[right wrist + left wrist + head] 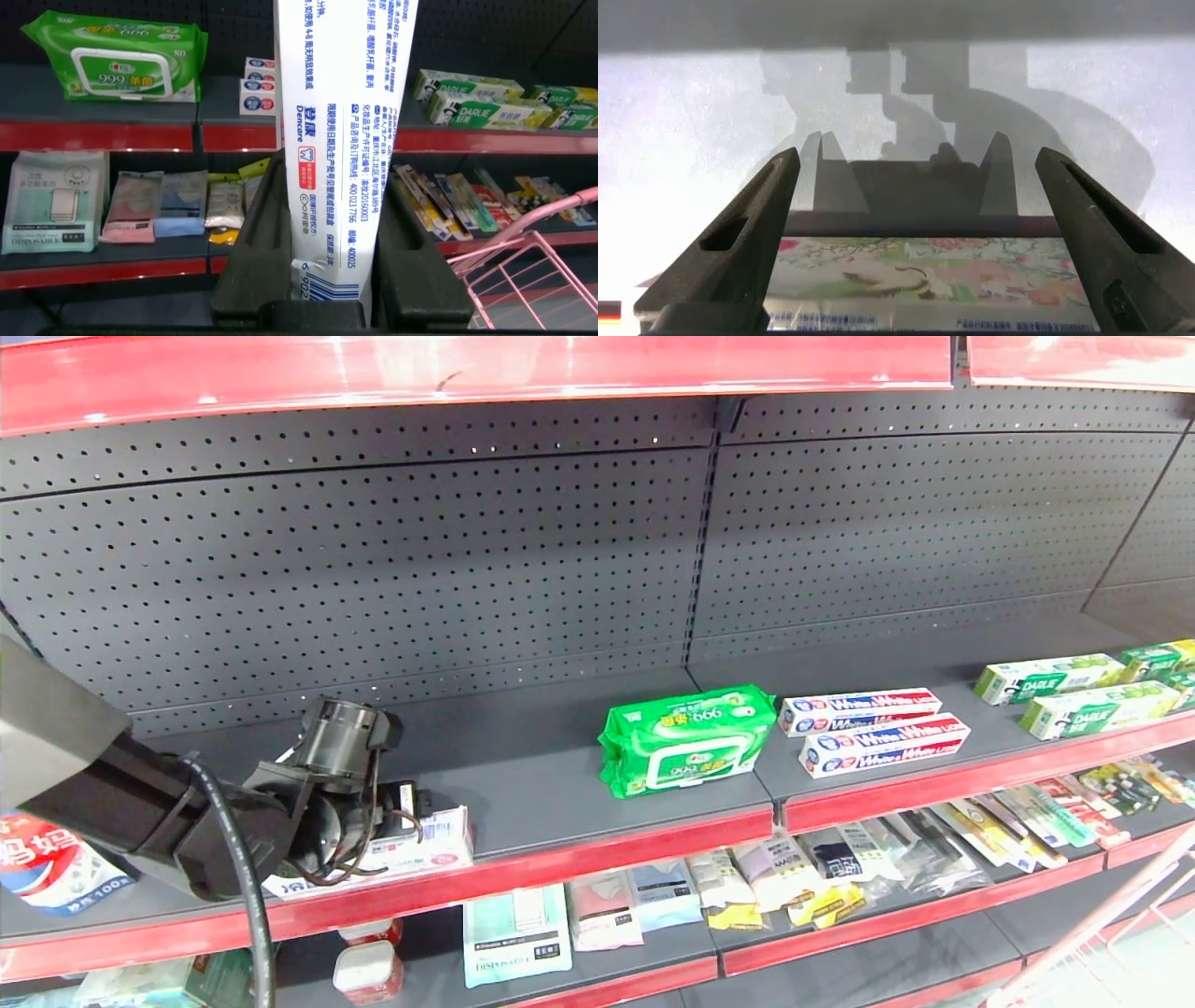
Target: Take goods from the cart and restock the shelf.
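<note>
Grey shelf, left gripper spread wide around toothpaste box lying on it, right gripper clamped on upright toothpaste box.

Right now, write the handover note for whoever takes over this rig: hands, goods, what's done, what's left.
Left hand: at the floral box, which lies at the front left of the shelf; grip unclear.
Right hand: shut on a white toothpaste box, held upright, not yet shelved.
The pink cart stands on the robot's right.
Done: green wipes pack, two red-and-blue toothpaste boxes and green toothpaste boxes lie on the shelf.
Left: make sure the floral box is released, then shelve the held box, probably beside the other toothpaste.
</note>
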You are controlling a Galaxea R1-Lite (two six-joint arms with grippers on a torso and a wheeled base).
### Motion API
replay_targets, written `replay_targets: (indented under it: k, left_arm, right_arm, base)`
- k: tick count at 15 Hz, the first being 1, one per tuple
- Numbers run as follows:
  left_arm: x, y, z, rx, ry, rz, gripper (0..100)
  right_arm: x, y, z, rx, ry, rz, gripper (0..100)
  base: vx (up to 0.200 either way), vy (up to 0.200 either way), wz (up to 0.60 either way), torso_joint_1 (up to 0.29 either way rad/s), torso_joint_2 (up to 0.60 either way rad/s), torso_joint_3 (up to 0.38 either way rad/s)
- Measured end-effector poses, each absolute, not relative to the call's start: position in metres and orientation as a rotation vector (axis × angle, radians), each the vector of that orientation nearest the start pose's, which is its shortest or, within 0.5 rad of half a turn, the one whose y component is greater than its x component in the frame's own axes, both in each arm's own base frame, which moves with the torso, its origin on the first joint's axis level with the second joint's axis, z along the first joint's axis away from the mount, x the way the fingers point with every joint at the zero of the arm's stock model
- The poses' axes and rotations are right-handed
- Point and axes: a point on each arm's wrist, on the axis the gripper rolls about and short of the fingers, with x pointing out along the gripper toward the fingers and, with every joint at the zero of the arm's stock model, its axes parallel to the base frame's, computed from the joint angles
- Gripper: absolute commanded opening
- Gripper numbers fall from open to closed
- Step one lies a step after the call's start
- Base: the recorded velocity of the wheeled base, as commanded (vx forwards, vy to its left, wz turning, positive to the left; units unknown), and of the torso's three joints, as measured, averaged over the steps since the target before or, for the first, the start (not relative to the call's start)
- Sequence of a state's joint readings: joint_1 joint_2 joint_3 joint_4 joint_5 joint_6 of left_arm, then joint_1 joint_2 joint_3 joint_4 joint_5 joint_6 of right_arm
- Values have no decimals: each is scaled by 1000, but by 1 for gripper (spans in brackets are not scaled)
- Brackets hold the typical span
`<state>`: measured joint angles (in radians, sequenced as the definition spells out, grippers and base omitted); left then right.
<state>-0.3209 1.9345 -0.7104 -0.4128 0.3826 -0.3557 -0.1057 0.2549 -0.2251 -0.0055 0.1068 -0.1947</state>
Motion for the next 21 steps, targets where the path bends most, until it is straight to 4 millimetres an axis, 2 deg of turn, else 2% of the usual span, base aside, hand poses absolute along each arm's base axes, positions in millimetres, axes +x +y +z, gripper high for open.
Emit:
replay_targets:
  k: [7, 13, 17, 21]
  left_arm:
    - [294, -88, 72, -72, 723, 199, 100]
    - [298, -88, 99, -120, 591, 199, 100]
    - [280, -82, 123, -139, 521, 197, 100]
    - [245, -71, 155, -147, 428, 173, 100]
  right_arm:
    - [-11, 4, 145, -192, 19, 2, 0]
    - [-12, 4, 147, -193, 13, 1, 0]
    - [-12, 4, 148, -194, 7, -1, 0]
    - [-10, 3, 144, -191, 32, 1, 0]
  base:
    - [0, 0, 0, 0, 0, 0]
    - [0, 0, 0, 0, 0, 0]
    - [0, 0, 0, 0, 0, 0]
    - [0, 0, 0, 0, 0, 0]
